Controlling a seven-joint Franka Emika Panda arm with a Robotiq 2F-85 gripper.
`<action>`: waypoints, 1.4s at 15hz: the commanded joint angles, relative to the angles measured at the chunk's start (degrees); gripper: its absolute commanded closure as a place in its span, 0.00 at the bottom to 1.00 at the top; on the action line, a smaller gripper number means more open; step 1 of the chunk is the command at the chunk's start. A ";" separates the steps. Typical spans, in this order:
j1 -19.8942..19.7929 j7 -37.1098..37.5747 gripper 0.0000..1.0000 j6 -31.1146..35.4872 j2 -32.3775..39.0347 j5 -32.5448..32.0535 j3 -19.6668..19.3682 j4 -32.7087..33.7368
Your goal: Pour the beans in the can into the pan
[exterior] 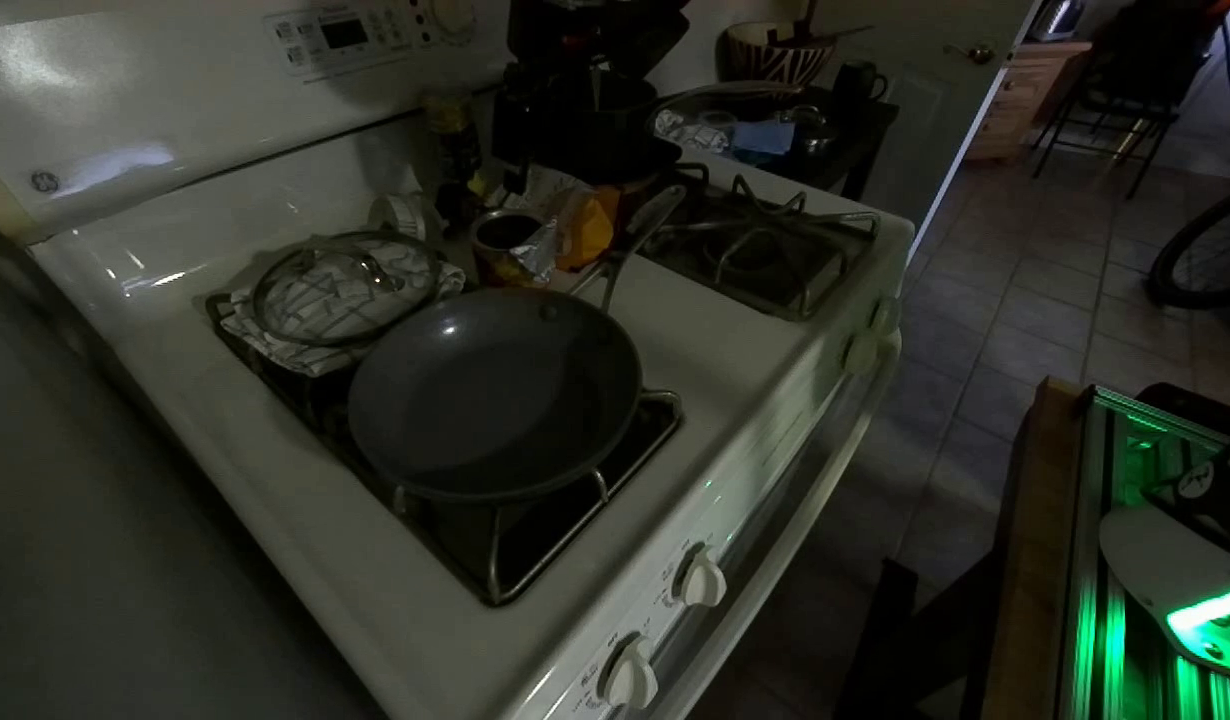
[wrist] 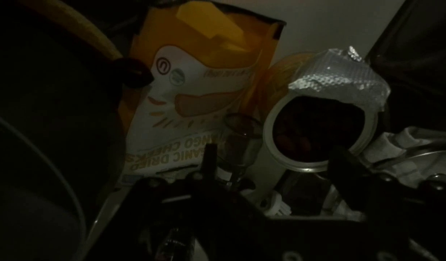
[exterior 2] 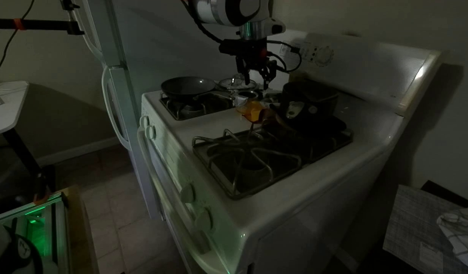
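Some reddish beans [wrist: 313, 130] (barely lit) sit inside an opened can [wrist: 268, 132], its foil lid [wrist: 341, 78] turned back from the rim; the can stands toward the back edge of the gas stovetop [exterior: 715, 330]. Above the stovetop, the gripper [exterior 2: 256, 83] hangs with its fingers apart. The non-stick frying pan [exterior: 495, 395] rests at the front corner beside the refrigerator [exterior 2: 161, 42]; behind it, at the rear corner, a glass lid [exterior: 340, 290] lies on a checked dish towel [exterior: 317, 358]. An orange dried-mango pouch [wrist: 205, 90] is just beside the can.

Pan [exterior: 495, 395]: one
Can [wrist: 269, 136]: one
Gripper [exterior 2: 257, 83]: one
Orange bag [wrist: 194, 83]: one
Glass lid [exterior: 347, 288]: one
Front knobs [exterior: 704, 580]: four, two left, two right
Grates [exterior 2: 239, 171]: two
Mug [exterior: 857, 83]: one
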 commanded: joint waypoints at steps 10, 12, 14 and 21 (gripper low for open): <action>0.38 -0.12 0.33 -5.39 7.42 1.35 -0.47 5.68; 0.10 0.31 0.46 -5.69 7.92 2.06 -0.56 6.57; 0.00 0.49 0.67 -5.98 8.27 2.61 -0.69 7.33; 0.51 0.31 0.97 -8.37 8.72 2.68 -0.88 8.20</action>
